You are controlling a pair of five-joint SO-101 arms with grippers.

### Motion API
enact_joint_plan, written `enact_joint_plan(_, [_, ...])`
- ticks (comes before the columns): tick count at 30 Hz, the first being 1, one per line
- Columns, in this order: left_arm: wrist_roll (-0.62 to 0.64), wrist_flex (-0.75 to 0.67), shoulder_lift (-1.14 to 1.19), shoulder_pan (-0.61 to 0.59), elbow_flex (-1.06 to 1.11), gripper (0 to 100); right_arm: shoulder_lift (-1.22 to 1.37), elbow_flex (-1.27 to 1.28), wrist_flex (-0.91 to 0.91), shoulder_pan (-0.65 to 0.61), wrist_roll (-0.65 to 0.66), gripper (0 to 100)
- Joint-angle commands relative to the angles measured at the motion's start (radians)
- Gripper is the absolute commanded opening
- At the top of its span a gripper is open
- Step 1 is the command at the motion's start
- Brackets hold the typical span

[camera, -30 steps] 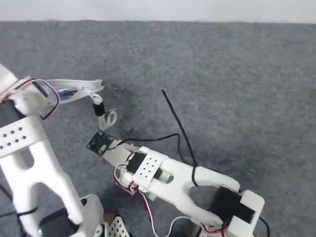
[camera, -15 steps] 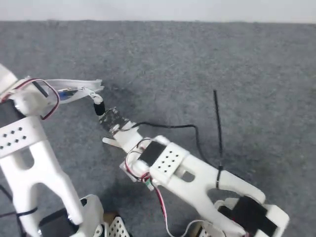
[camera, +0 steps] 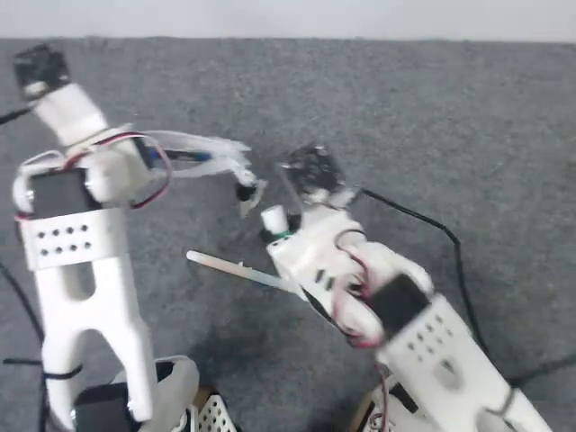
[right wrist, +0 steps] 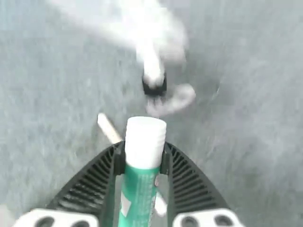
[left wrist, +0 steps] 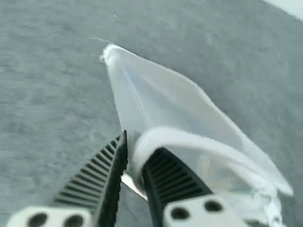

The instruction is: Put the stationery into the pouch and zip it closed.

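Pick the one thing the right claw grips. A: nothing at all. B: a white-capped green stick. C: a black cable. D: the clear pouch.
B: in the right wrist view the right claw is closed on both sides of the white-capped green stick, with the cap poking out past the tips.

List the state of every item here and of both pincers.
pouch: gripped at one edge, zip state unclear.
glue stick: capped, clamped, outside the pouch.
white stick: lying loose on the table.
left pincer: shut on the pouch.
right pincer: shut on the glue stick.
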Motion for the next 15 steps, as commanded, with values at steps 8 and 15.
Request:
enact_joint_plan(8, [0.014,0.069,-0.018,0.160,-0.124,1,-0.450,0.224,-0.354,0.061,-0.008,0.6])
enact_joint_plan(15, [0.018,0.066,0.052,0.158,-0.125,1,-0.513,0.259,-0.621,0.051,-0.011,0.6])
